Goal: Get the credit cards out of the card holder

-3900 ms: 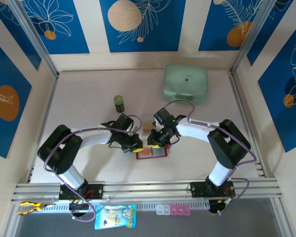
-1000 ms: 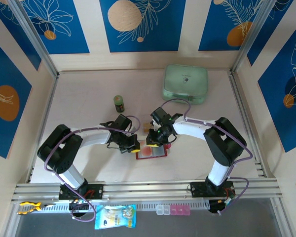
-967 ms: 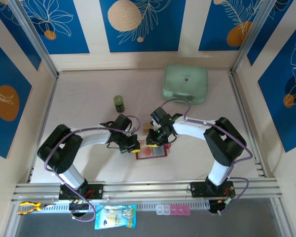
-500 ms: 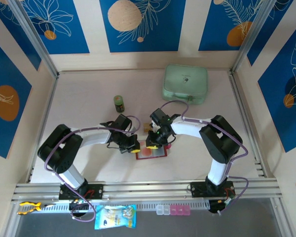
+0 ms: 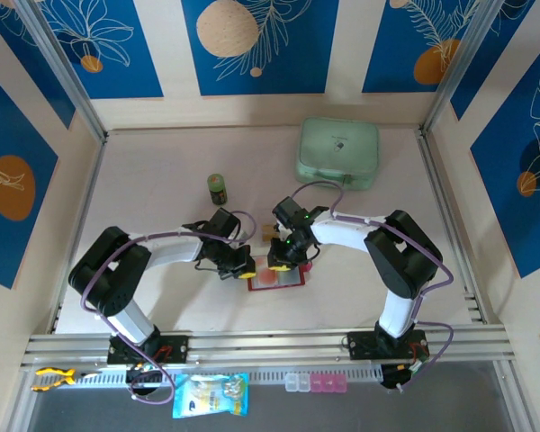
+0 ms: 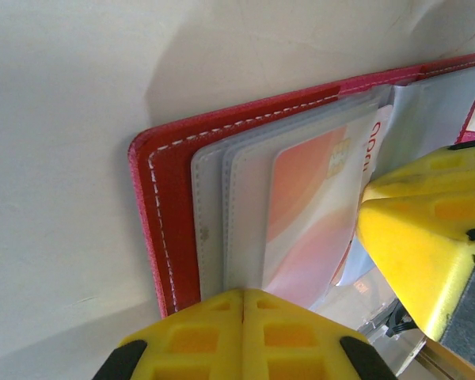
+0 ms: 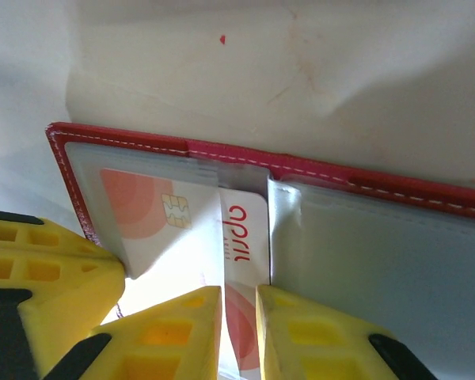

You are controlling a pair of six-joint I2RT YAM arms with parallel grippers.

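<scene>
**Top external view.** Table [image 5: 162, 225], pale, walled in on three sides. Card holder [image 5: 288, 279], red, lies open and flat just below the centre of the frame, where both arms can reach it. Left gripper [image 5: 248, 269] sits on its left edge. Right gripper [image 5: 280, 263] comes down on its upper middle. The two tips are close together. Mint-green case [image 5: 338, 151] is at upper right and a small green bottle [image 5: 217, 188] at upper left of centre, both well apart from the work.

**Left wrist view.** The left gripper's yellow pads [image 6: 198, 332] are clenched together at the bottom edge of the frame with nothing between them. They bear on the stack of clear sleeves [image 6: 214, 214] at the holder's stitched red border, apparently to pin the holder so it cannot slide when a card is pulled. Orange card [image 6: 309, 214] sits in the top sleeve.

**Right wrist view.** Pale card [image 7: 243, 237], white with red marks, stands partly out of the holder's centre fold. Its lower end passes between the right gripper's fingers [image 7: 182, 332], which are still slightly open, not yet grasping its free edge. The orange card, chip showing, remains sleeved at left. The right-hand sleeve looks empty.

**Judgement.** One card is mid-extraction and the second is not yet drawn.
</scene>
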